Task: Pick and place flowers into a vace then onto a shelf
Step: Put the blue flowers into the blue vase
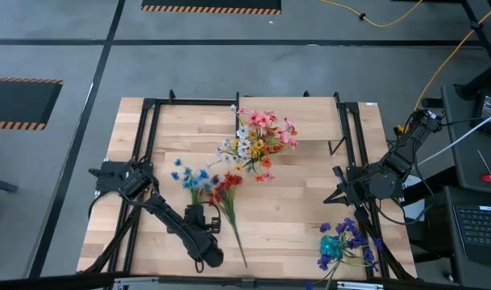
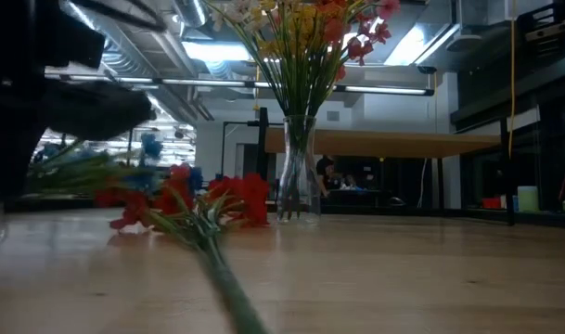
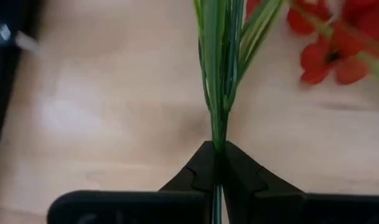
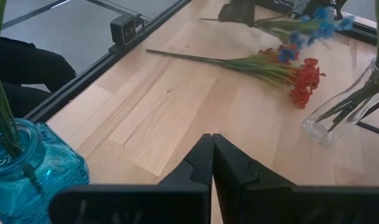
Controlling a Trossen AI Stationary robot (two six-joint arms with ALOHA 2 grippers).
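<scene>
A butcher-block tabletop [image 1: 293, 217], seen from overhead, sits inside a black metal frame [image 1: 148, 113] whose rails run just inside its left and right edges; grey floor shows beyond its left and far sides. The widest bare stretch of wood lies at the middle and toward 4 o'clock, between the loose sprays and the right arm.

The left gripper [image 3: 217, 180], at about 7 o'clock on the table, is clamped tight on the green stem of the blue flowers [image 1: 190, 177] — the stem passes straight between its closed fingers [image 3: 198, 174]. That spray's long axis runs roughly from 6 toward 12 o'clock, blooms at the far end. Just beside it lie the red flowers [image 1: 227, 187], flat on the wood, stem [image 1: 235, 234] trailing toward 5 o'clock and blooms pointing toward 12.

A clear glass vase [image 2: 298, 167] stands upright near the table's middle toward 12 o'clock, holding a mixed bouquet [image 1: 257, 141] of pink, white, yellow and orange blooms. Behind it the pale wood shelf [image 1: 309, 117] spans part of the far edge on black posts.

The right gripper [image 4: 212, 168] hovers at 3 o'clock, fingers pressed together on nothing. A blue glass vase [image 4: 27, 168] of purple flowers [image 1: 346, 238] stands at 5 o'clock, close to the near right corner. From table level, ceiling lights and a seated person show dimly in the room beyond.
</scene>
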